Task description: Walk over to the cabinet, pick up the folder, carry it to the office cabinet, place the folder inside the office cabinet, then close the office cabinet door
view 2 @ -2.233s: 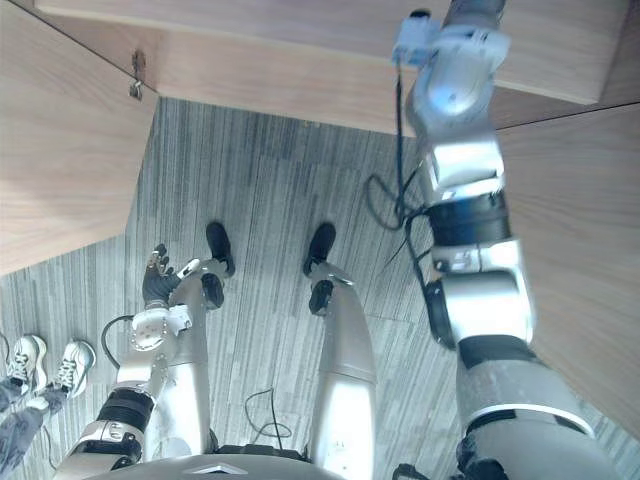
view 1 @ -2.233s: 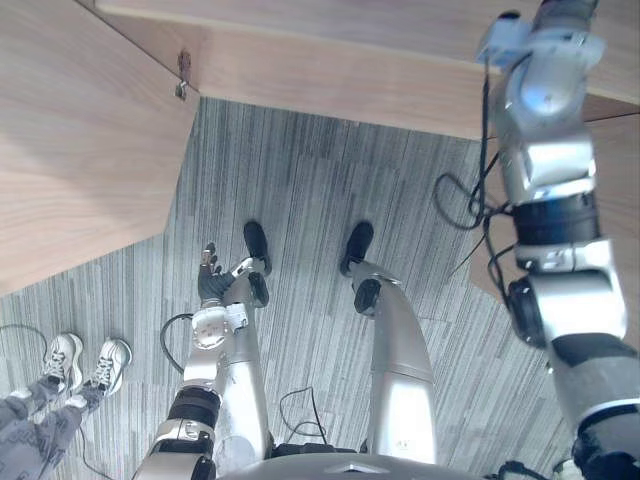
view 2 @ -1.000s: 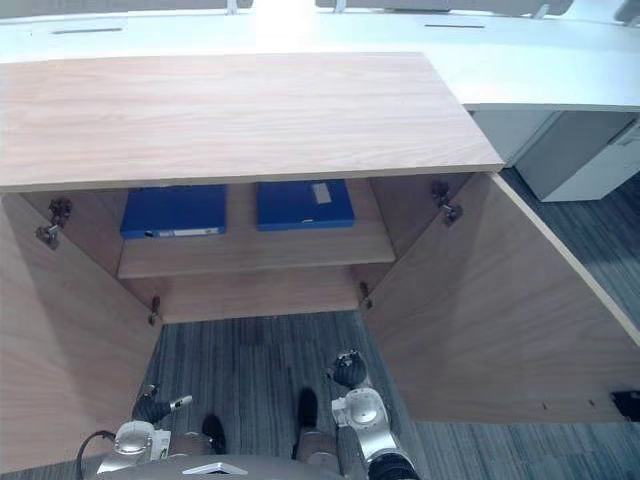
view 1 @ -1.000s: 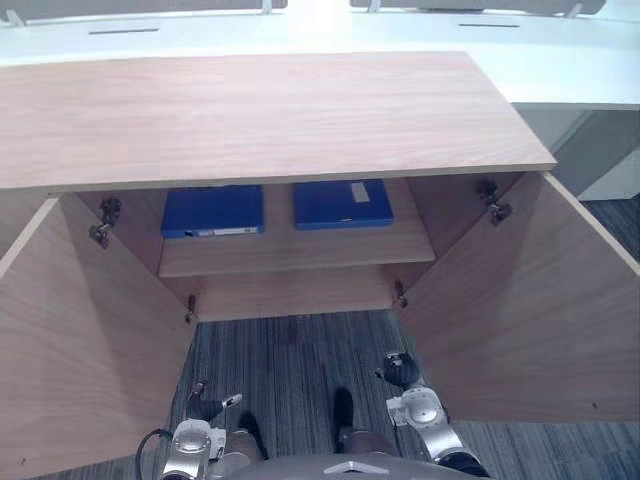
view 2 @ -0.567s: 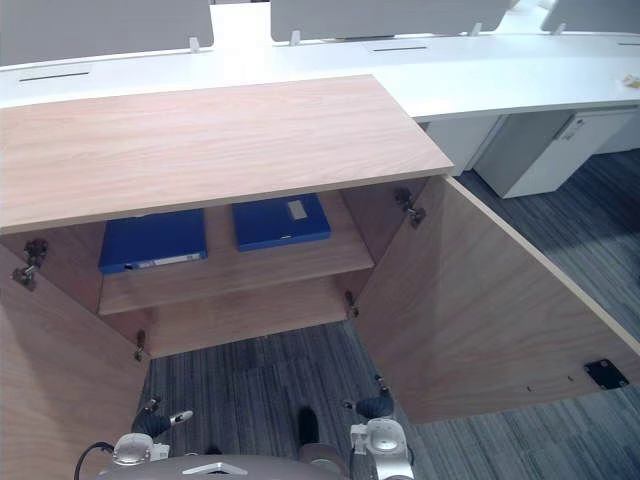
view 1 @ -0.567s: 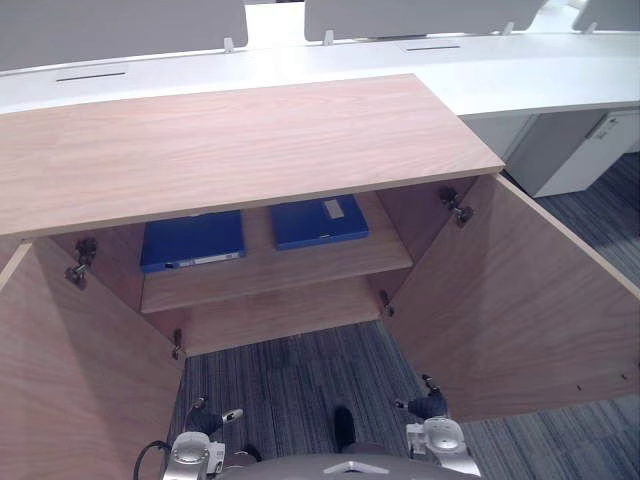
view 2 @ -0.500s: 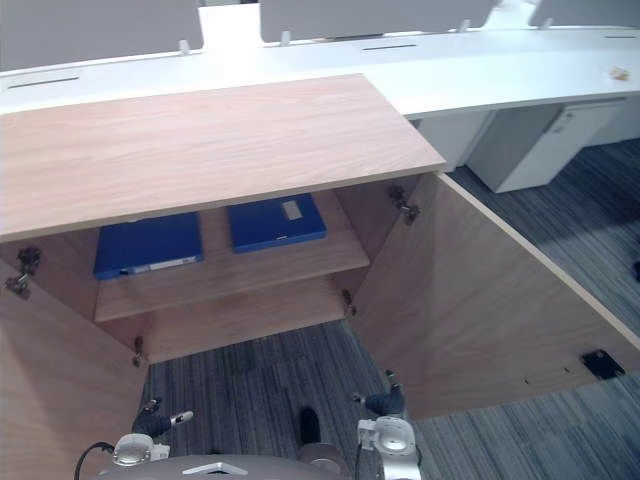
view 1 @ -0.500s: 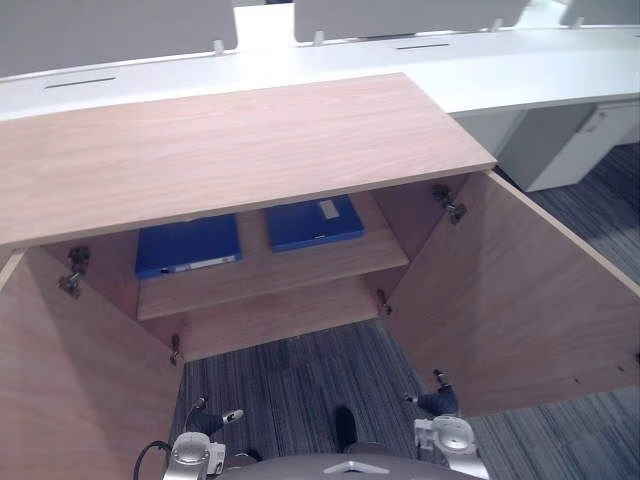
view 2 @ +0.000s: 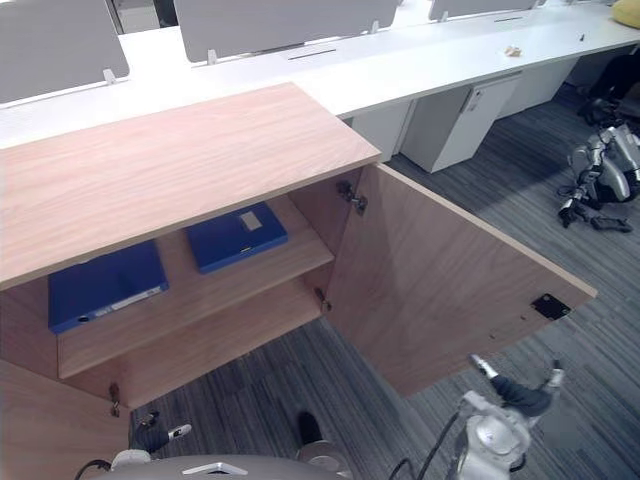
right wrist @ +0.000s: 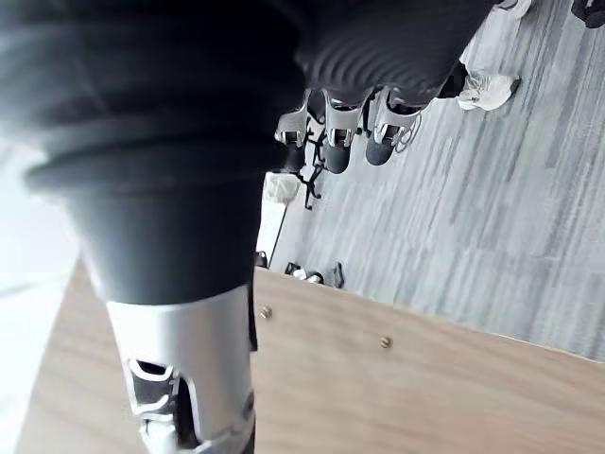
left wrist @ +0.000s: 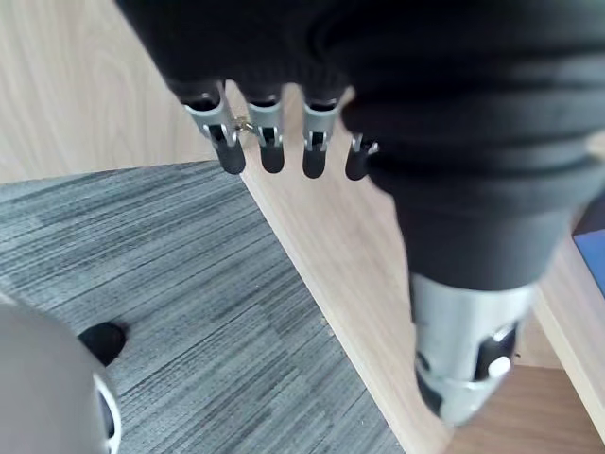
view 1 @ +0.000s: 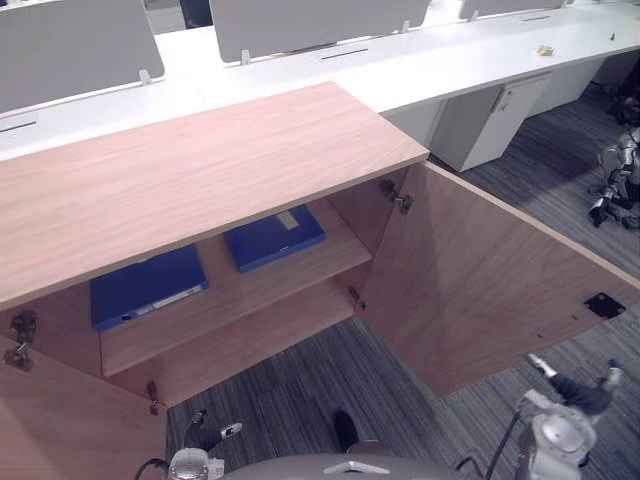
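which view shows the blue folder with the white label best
Right eye view: the labelled folder lies flat on the shelf, label clear. Left eye view shows nearly the same; left wrist view catches a blue sliver, maybe it.

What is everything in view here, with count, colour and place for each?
cabinet: one, light wood, ahead of the robot, both doors open
folders: two, blue, flat on the shelf inside the cabinet, left folder beside right folder
desk: one, white, long, behind the cabinet
divider panels: three, grey, along the desk
pedestal unit: one, white, under the desk
carpet: grey, striped
second robot: one, silver-grey, on the carpet far right
shoe: one, white, a person's, on the carpet
left hand: open, empty, hanging low
right hand: open, empty, near the right door
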Available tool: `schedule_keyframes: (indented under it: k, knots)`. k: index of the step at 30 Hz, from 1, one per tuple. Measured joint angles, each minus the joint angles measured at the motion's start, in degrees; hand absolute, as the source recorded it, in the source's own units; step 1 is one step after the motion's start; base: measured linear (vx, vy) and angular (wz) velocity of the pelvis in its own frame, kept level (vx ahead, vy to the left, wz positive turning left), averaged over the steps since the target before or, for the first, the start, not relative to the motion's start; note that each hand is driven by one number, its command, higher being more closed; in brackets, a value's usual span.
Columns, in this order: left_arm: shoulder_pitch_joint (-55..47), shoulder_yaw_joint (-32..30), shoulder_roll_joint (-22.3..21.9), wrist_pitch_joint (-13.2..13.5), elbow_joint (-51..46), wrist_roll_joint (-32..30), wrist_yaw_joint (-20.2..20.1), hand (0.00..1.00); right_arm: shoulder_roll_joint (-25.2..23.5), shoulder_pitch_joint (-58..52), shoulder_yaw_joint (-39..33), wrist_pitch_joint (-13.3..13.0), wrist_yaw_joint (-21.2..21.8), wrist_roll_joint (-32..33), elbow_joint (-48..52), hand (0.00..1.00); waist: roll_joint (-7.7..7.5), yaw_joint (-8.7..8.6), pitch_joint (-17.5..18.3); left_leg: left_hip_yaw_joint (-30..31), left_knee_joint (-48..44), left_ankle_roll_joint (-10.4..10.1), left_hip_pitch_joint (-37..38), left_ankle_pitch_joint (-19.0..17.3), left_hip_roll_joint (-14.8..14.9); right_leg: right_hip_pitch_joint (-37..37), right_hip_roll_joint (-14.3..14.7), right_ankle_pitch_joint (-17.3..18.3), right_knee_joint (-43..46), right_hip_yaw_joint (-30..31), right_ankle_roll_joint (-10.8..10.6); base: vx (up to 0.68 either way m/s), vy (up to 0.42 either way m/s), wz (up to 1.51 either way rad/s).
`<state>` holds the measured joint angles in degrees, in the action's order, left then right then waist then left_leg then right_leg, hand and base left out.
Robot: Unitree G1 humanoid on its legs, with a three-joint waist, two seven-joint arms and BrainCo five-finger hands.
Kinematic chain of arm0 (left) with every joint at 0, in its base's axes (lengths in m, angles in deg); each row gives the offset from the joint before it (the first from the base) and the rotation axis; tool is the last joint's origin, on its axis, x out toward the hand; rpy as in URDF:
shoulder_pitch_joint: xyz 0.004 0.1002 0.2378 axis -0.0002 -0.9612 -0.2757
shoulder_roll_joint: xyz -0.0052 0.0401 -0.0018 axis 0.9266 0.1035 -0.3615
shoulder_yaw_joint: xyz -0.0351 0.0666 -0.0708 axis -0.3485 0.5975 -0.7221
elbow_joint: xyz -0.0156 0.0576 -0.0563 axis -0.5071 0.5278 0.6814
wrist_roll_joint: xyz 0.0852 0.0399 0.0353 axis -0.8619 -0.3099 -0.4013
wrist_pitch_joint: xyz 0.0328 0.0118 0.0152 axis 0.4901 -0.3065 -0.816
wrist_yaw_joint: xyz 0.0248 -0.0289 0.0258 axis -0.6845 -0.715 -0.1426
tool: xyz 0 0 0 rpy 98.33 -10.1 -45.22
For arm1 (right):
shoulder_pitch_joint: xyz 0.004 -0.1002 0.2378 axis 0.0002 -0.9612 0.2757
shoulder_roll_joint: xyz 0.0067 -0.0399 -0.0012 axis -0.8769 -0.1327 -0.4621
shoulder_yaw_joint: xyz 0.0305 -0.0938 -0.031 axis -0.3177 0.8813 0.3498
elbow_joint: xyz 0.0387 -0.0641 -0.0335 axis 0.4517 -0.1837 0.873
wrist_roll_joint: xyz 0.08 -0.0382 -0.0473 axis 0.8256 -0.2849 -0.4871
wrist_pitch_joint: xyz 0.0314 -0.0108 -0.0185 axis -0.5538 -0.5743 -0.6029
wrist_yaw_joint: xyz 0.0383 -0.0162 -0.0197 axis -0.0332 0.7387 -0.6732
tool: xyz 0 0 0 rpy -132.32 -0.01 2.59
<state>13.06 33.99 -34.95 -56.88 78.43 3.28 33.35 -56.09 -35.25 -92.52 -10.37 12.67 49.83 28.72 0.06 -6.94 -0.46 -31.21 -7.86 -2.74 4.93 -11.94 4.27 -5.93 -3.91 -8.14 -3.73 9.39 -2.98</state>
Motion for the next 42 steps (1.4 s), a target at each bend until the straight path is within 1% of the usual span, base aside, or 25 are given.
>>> schedule_keyframes:
  k: [2,3,4,5,6,7,9,12,15,16,19,22,28,29,33,35,38,39,40,42]
  knots:
    - [-0.33,-0.38,-0.01,0.00,0.00,0.00,-0.10,0.00,1.87,1.64,-1.14,-0.20,-0.18,1.39,-0.23,0.00,0.43,-0.01,0.22,-0.32,0.01,0.07,0.16,-0.05,0.22,-0.11,0.27,0.22,0.15,0.20,0.24,0.00,-0.020,-0.12]
    - [-0.26,-0.42,0.03,0.00,0.00,0.00,-0.60,0.00,3.65,2.97,-1.88,-0.79,-0.22,3.24,-0.87,0.00,0.98,-0.05,0.32,-0.36,0.07,0.06,0.22,-0.10,0.28,-0.13,0.34,0.39,0.19,0.19,0.10,0.01,-0.024,-0.05]
    - [-0.26,-0.42,0.03,0.00,0.00,0.00,-0.60,0.00,3.65,2.97,-1.88,-0.79,-0.22,3.24,-0.87,0.00,0.98,-0.05,0.32,-0.36,0.07,0.06,0.22,-0.10,0.28,-0.13,0.34,0.39,0.19,0.19,0.10,0.00,0.000,0.00]
    - [-0.19,-0.39,-0.08,0.00,-0.01,0.03,-0.94,0.00,7.02,4.98,-1.95,-1.10,-0.11,5.17,-3.50,0.00,1.27,-0.07,0.28,-0.37,0.10,0.05,0.22,-0.10,0.30,-0.31,0.41,0.46,0.23,0.10,0.00,0.00,0.000,0.00]
    - [-0.19,-0.33,-0.17,0.00,0.00,0.04,-1.23,0.00,8.88,6.31,-1.98,-1.17,0.16,6.35,-5.12,0.00,2.15,-0.04,0.38,-0.30,0.16,0.05,0.27,-0.11,0.41,-0.26,0.45,0.35,0.30,-0.17,-0.31,0.00,-0.030,0.02]
    - [-0.18,-0.33,-0.26,0.00,-0.01,0.04,-1.23,0.00,9.60,6.91,-1.99,-1.19,0.19,6.99,-5.61,0.00,2.16,-0.07,0.24,-0.27,0.23,0.04,0.26,-0.10,0.42,-0.29,0.45,0.38,0.31,-0.31,-0.35,-0.01,-0.033,0.03]
    - [0.02,-0.14,-0.50,0.00,-0.01,0.12,-1.80,0.00,12.24,8.87,-1.97,-1.38,0.62,9.03,-7.72,0.00,2.82,-0.04,0.00,-0.08,0.65,0.00,0.30,-0.03,0.44,-0.29,0.40,0.53,0.31,-0.70,-0.52,-0.02,-0.028,0.04]
    - [-0.20,1.24,-0.60,0.02,0.00,0.19,-2.01,0.00,14.96,10.43,-1.85,-1.48,1.50,10.07,-11.05,0.00,3.81,0.14,-0.21,0.19,1.12,-0.03,0.55,0.08,0.39,-0.19,0.33,0.90,0.45,-0.97,-1.03,-0.03,-0.029,0.05]
    - [-0.31,2.68,-0.80,0.02,0.09,0.20,-2.08,0.00,16.89,10.80,-1.54,-1.45,2.97,10.26,-13.68,0.00,4.27,0.04,-0.47,0.68,1.18,-0.02,0.42,0.08,0.34,-0.16,0.26,1.09,0.55,-1.39,-1.24,-0.04,-0.035,0.10]
    - [-0.50,4.08,-0.86,0.04,0.18,0.20,-2.34,0.00,18.17,10.87,-1.01,-1.44,3.63,11.23,-14.37,0.00,4.58,-0.33,-0.66,1.20,1.23,0.04,0.17,0.13,0.19,-0.16,0.26,1.17,0.50,-1.91,-1.30,-0.05,-0.041,0.13]
    - [-1.35,5.52,-0.83,0.09,0.26,0.17,-2.43,0.00,20.19,11.88,1.15,-1.44,4.20,11.24,-16.36,0.00,4.86,-0.94,-0.82,1.32,1.43,0.08,0.17,0.16,0.04,-0.17,0.21,1.17,0.21,-2.00,-1.32,-0.06,-0.032,0.05]
    - [-1.37,6.70,-0.74,0.15,0.33,0.11,-2.50,0.00,21.58,12.00,3.12,-1.46,5.15,11.22,-16.45,0.00,5.24,-1.13,-0.95,1.34,1.99,0.06,0.23,0.33,-0.23,-0.15,0.12,0.97,-0.48,-2.03,-1.60,-0.06,-0.032,-0.01]
    - [-1.14,8.62,-0.57,0.26,0.33,0.00,-3.27,0.00,21.81,14.11,5.55,-1.90,5.09,11.22,-18.19,0.00,6.16,-1.89,-1.82,1.47,2.25,0.06,0.16,0.40,-0.47,-0.08,0.17,0.72,-0.85,-2.12,-1.90,-0.04,-0.036,-0.01]
    - [-1.14,8.75,-0.56,0.26,0.35,-0.14,-3.28,0.00,21.80,14.10,6.43,-1.96,5.22,11.19,-18.16,0.00,6.25,-2.28,-2.03,1.48,2.25,0.06,0.18,0.39,-0.49,-0.07,0.17,0.68,-0.85,-2.12,-1.95,-0.06,-0.036,-0.03]
    - [-1.09,8.84,-0.50,0.26,0.35,-1.38,-3.29,0.00,21.63,13.59,9.84,-2.04,5.27,11.16,-17.90,0.00,6.01,-2.96,-2.30,1.31,2.11,0.06,0.35,0.39,-0.61,-0.29,0.19,0.53,-1.10,-1.72,-2.17,-0.09,-0.037,-0.05]
    - [-0.99,8.85,-0.34,0.26,0.35,-1.92,-3.30,0.00,20.98,13.18,10.33,-2.05,5.37,11.14,-16.94,0.00,5.80,-2.97,-2.47,1.15,2.04,0.06,0.45,0.38,-0.65,-0.37,0.23,0.49,-1.29,-1.29,-2.24,-0.10,-0.041,-0.12]
    - [-0.57,8.78,0.46,0.25,0.37,-2.25,-3.29,0.00,17.60,11.12,11.88,-2.22,5.31,11.09,-11.47,0.00,5.19,-3.10,-3.58,0.17,2.00,0.05,1.09,0.37,-0.63,-0.40,0.46,0.75,-1.33,-0.18,-1.89,-0.10,-0.051,-0.20]
    - [-0.50,8.76,0.62,0.23,0.71,-2.28,-3.28,0.00,15.26,9.88,12.34,-2.38,5.31,11.06,-8.74,0.00,4.90,-3.47,-3.77,-0.26,1.96,0.04,1.20,0.37,-0.52,-0.51,0.64,0.71,-1.33,0.28,-1.83,-0.10,-0.068,-0.16]
    - [-0.46,8.72,0.66,0.21,0.76,-2.35,-3.29,0.00,14.20,9.33,12.38,-2.45,5.31,11.05,-7.54,0.00,4.80,-3.54,-3.84,-0.37,1.95,0.03,1.24,0.36,-0.47,-0.58,0.75,0.69,-1.33,0.50,-1.79,-0.09,-0.069,-0.22]
    - [0.12,8.69,1.04,0.15,1.28,-3.31,-3.27,0.00,10.04,6.82,13.55,-2.91,5.16,10.99,-2.74,0.00,4.17,-3.77,-4.25,-0.87,1.90,0.01,1.30,0.35,-0.26,-0.99,1.21,0.46,-1.33,1.23,-1.51,-0.06,-0.055,-0.21]
